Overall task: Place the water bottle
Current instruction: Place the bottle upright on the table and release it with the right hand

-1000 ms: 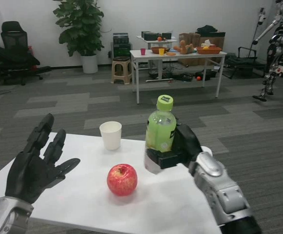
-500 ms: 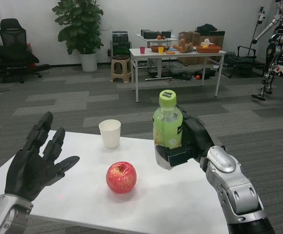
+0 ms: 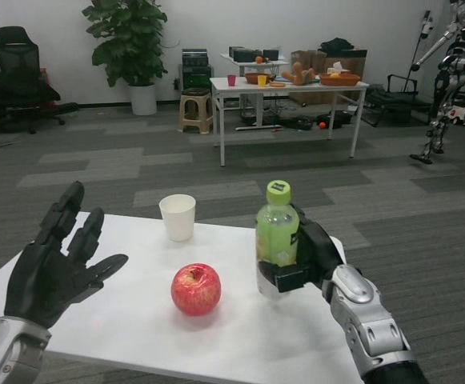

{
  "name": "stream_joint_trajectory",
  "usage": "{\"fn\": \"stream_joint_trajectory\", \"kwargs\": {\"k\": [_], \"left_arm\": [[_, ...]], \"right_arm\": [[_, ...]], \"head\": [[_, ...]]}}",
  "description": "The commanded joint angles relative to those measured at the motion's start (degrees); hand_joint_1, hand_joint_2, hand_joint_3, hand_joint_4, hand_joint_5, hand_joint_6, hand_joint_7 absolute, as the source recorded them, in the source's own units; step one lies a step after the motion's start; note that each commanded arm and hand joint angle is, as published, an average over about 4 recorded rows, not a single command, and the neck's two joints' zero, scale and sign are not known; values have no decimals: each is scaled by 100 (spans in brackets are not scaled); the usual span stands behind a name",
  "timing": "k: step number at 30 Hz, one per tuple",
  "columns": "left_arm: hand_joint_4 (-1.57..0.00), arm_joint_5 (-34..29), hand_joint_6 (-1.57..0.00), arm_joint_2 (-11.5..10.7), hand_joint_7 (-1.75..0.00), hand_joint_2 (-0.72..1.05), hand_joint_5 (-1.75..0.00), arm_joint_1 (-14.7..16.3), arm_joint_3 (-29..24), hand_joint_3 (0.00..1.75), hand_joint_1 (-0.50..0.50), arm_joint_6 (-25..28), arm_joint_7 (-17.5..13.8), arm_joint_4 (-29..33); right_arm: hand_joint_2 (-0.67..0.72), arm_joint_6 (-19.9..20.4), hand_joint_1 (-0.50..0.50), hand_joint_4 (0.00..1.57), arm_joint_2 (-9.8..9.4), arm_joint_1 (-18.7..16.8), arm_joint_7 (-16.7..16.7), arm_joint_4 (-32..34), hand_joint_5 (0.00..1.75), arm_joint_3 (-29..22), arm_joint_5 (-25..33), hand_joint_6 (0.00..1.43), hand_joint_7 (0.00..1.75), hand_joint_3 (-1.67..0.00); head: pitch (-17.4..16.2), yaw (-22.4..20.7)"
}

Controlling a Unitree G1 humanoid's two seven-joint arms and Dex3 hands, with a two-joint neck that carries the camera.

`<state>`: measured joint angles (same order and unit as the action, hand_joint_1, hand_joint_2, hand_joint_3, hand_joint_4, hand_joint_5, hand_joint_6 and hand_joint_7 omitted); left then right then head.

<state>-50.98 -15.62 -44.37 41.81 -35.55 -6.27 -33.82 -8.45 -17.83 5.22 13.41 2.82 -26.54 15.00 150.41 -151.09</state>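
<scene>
The water bottle [image 3: 277, 232] is clear with green liquid, a green label and a lime cap. It stands upright at the right side of the white table [image 3: 136, 336], its base at or just above the tabletop. My right hand [image 3: 304, 258] grips its lower half from the right, fingers wrapped around the front. My left hand [image 3: 56, 264] is raised over the table's left side, fingers spread, holding nothing.
A red apple [image 3: 196, 289] lies in the middle of the table, left of the bottle. A white paper cup [image 3: 178, 217] stands near the far edge. Beyond are a second table [image 3: 288, 84] with items, a plant, a stool and another robot at far right.
My right hand has lowered the bottle toward the tabletop and a little right of the apple. The camera has tilted slightly. The left hand stays raised and spread.
</scene>
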Motion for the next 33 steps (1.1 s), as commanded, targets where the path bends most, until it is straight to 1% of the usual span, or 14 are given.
{"fn": "stream_joint_trajectory", "kwargs": {"k": [1,7,11,13,15,20,21,23,24,25,27,28,31,33], "left_arm": [[0,-17,0,-3,0,60,0,18,18,9,-50,-13,-15,-19],[0,-17,0,2,0,60,0,3,29,9,-50,-4,-15,-19],[0,-17,0,6,0,60,0,-2,36,7,-50,-4,-15,-19],[0,-17,0,6,0,60,0,-6,38,9,-50,-4,-15,-21],[0,-17,0,6,0,60,0,-13,40,4,-50,-4,-15,-26],[0,-17,0,6,0,60,0,-37,56,7,-50,-4,-15,-28],[0,-17,0,6,0,60,0,-39,58,7,-50,-4,-15,-30],[0,-17,0,6,0,60,0,-43,62,7,-50,-4,-15,-35],[0,-17,0,6,0,60,0,-46,64,9,-50,-4,-15,-37],[0,-17,0,6,0,60,0,-46,64,7,-50,-4,-15,-37],[0,-17,0,6,0,60,0,-46,64,4,-50,-4,-15,-37],[0,-17,0,6,0,60,0,-46,64,4,-50,-4,-15,-37],[0,-17,0,6,0,60,0,-43,64,4,-50,-4,-15,-37],[0,-17,0,6,0,60,0,-39,64,4,-50,-4,-15,-37]], "right_arm": [[-35,544,29,20,76,14,-14,-541,136,-9,218,9,168,-151],[-35,783,29,20,87,14,96,-1029,136,-35,218,9,168,-151],[-35,895,29,20,10,14,496,-1444,136,-22,187,9,168,-151],[-35,948,29,19,23,14,558,-1486,136,-24,198,9,168,-151],[-35,981,29,17,45,6,628,-1492,136,-35,211,9,168,-151],[-35,994,33,11,65,-47,676,-1420,124,-75,236,3,168,-149],[-35,996,32,8,70,-56,679,-1402,121,-79,249,1,168,-145],[-35,1001,24,2,78,-74,681,-1369,102,-88,284,0,161,-101],[-34,1003,17,1,83,-82,681,-1354,87,-93,306,0,154,-75],[-30,1003,3,0,89,-91,687,-1334,63,-97,337,0,136,-46],[-22,1012,-19,0,100,-106,701,-1297,27,-99,425,0,103,-22],[-18,1021,-29,0,105,-113,707,-1279,12,-97,482,0,77,-14],[-3,1082,-40,0,105,-117,712,-1244,0,-73,616,0,24,-8],[4,1115,-43,0,105,-117,720,-1220,0,-62,655,0,9,-6]], "head": [[-45,29],[-98,83],[-121,65],[-131,90],[-134,117],[-124,122],[-120,122],[-114,117],[-112,115],[-111,116],[-110,117],[-110,118],[-113,121],[-113,123]]}}
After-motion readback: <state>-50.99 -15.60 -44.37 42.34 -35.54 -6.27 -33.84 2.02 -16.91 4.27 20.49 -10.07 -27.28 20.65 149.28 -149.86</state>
